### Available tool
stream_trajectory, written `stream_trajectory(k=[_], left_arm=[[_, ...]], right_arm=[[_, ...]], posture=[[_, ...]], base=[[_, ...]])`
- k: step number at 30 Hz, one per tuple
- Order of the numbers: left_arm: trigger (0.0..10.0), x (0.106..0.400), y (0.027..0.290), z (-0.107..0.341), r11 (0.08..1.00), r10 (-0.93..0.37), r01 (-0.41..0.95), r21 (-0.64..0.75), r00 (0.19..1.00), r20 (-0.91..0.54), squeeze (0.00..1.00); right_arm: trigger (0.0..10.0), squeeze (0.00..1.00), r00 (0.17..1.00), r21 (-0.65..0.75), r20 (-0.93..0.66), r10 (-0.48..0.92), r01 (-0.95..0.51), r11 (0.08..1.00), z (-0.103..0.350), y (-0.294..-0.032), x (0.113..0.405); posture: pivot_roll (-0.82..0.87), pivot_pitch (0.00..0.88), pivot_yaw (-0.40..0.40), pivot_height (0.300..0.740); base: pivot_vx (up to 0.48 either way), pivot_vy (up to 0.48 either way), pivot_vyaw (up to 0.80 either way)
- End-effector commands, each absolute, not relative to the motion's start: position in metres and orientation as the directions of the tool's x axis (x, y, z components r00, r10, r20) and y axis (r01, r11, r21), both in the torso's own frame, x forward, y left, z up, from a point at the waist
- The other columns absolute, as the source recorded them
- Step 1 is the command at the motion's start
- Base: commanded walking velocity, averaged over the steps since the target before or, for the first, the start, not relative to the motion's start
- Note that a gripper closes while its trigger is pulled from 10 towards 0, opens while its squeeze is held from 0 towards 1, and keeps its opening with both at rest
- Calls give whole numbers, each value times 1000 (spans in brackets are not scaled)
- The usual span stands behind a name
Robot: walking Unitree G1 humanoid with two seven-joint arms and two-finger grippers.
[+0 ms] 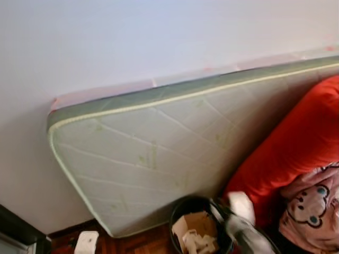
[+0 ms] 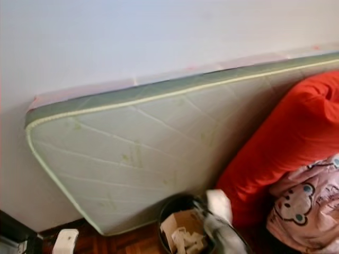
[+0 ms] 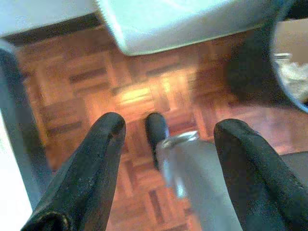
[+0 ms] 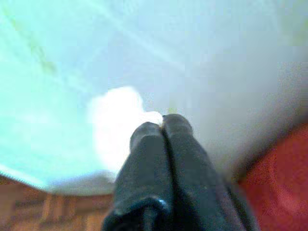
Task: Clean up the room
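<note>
A: Head views first. Our right gripper [image 1: 239, 211] is up over the rim of the black bin [image 1: 180, 209], a white scrap of paper [image 1: 241, 203] at its tip. The bin sits on the parquet floor [image 1: 132, 244] against the foot of the mattress [image 1: 159, 159] that leans on the wall, red bedding [image 1: 296, 143] just beside it. Cardboard and paper already lie inside.

B: So we judge we're at the drop: carry the scrap a little further over the opening, then part the fingers. The white top of our left gripper hangs over the floor near the mattress's lower corner.

A: Left wrist view: left gripper [image 3: 166, 144] spread wide, nothing held, hanging over the floor; the bin's edge [image 3: 250, 72] is nearby.

B: Right wrist view: fingers [image 4: 166, 159] pressed together, the scrap [image 4: 115, 125] pinched at their tips. It's blurred, pale, soft-looking, crumpled. Light stuff, so it may cling on release.
</note>
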State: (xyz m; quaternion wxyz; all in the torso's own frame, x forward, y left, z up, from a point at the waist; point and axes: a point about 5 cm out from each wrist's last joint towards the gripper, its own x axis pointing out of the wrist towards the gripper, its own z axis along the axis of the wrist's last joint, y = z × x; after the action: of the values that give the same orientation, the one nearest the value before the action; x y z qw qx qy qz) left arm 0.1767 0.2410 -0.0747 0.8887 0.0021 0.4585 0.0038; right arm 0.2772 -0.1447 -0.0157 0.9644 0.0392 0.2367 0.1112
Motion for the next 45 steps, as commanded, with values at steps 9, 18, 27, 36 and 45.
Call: stream_trajectory(k=[9,18,27,36,45], left_arm=[[10000,168,245,-78,1000,22,-17,15,551,-834,0],[10000,168,244,-78,1000,24,-21,14,554,-832,0],[10000,169,244,-78,1000,21,-16,14,554,-832,0],[10000,169,245,-78,1000,20,-11,16,553,-833,0],[10000,170,244,-77,1000,20,-15,14,555,-831,0]], right_arm=[[10000,0,830,126,-525,189,-144,982,-32,-161,259],[10000,0,820,75,-572,27,20,997,-35,-179,257],[10000,0,826,90,-564,14,45,995,-36,-181,256],[10000,0,823,85,-567,28,24,996,-36,-177,256],[10000,0,828,83,-558,54,-9,997,-34,-173,258]], posture=[[-6,0,-67,740],[-1,0,-72,740],[-14,0,-63,740],[-10,0,-65,740],[-10,0,-67,740]], base=[[0,0,0],[0,0,0],[0,0,0],[0,0,0],[116,0,0]])
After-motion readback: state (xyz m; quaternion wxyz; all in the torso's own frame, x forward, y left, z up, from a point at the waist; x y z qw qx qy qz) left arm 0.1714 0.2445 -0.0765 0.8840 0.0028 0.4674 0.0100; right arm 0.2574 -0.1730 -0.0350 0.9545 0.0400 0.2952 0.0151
